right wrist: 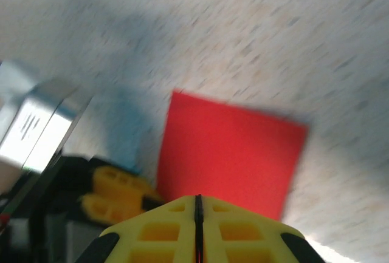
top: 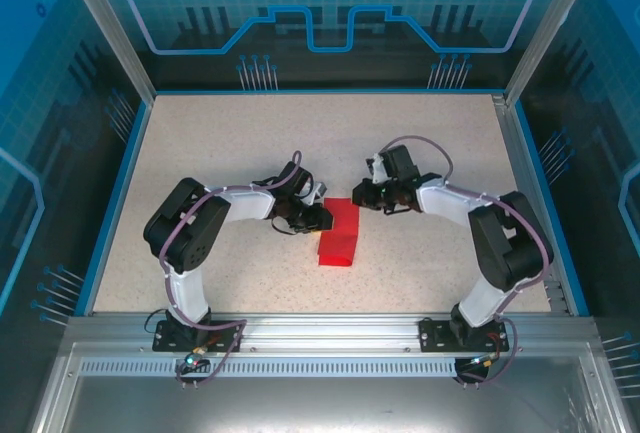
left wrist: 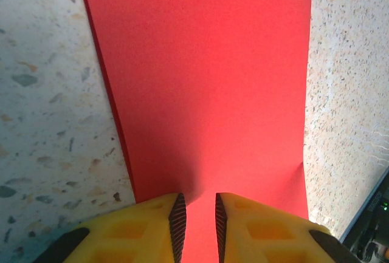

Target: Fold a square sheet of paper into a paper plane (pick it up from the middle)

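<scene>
One square sheet of paper (top: 338, 235), red, lies mid-table (top: 230, 143) between the two grippers, as a narrow rectangle with its long side running away from the arms. It looks doubled along its left edge in the left wrist view (left wrist: 206, 81).

Two arms, two grippers. The left gripper (top: 318, 218) is at the sheet's left side. Its two yellow fingers (left wrist: 152, 229) are a narrow gap apart and red shows through the gap (left wrist: 199, 205). Can't tell if the tips touch the paper.

The right gripper (top: 362, 196) is just beyond the sheet's far right corner, apart from it. Its fingers are pressed together with nothing between them (right wrist: 198, 199). That view is blurred, but one red sheet (right wrist: 231, 153) is visible below.
</scene>
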You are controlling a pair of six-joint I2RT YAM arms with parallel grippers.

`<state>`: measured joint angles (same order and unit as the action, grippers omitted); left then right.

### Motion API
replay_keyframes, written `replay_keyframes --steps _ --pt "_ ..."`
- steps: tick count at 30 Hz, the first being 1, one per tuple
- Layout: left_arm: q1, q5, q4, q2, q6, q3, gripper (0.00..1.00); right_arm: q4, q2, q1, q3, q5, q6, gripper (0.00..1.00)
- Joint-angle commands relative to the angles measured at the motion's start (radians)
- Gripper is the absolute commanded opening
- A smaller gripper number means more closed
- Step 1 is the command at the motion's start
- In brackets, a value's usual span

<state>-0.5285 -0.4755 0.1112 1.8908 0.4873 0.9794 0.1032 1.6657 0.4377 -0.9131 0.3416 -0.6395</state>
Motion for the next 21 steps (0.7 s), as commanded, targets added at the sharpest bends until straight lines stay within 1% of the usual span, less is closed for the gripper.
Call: replay_keyframes --steps 1,6,10,15,21 --pt "-0.02 0.184 0.046 0.131 -0.059 -0.05 0.26 -0.017 -0.018 0.064 0.083 0.033 -0.071 0.1" --pt "-0.02 0.186 0.059 0.137 -0.064 -0.035 0.26 -0.013 0.005 0.115 0.11 0.026 -0.072 0.09" --pt "-0.021 0.186 0.06 0.136 -0.062 -0.032 0.26 -0.013 0.038 0.116 0.107 0.023 -0.057 0.09" --pt "-0.021 0.189 0.063 0.138 -0.063 -0.032 0.26 0.03 0.083 0.111 0.07 0.022 -0.008 0.09" --pt "-0.02 0.193 0.067 0.139 -0.066 -0.033 0.26 0.088 0.091 0.107 0.075 0.047 0.053 0.09"
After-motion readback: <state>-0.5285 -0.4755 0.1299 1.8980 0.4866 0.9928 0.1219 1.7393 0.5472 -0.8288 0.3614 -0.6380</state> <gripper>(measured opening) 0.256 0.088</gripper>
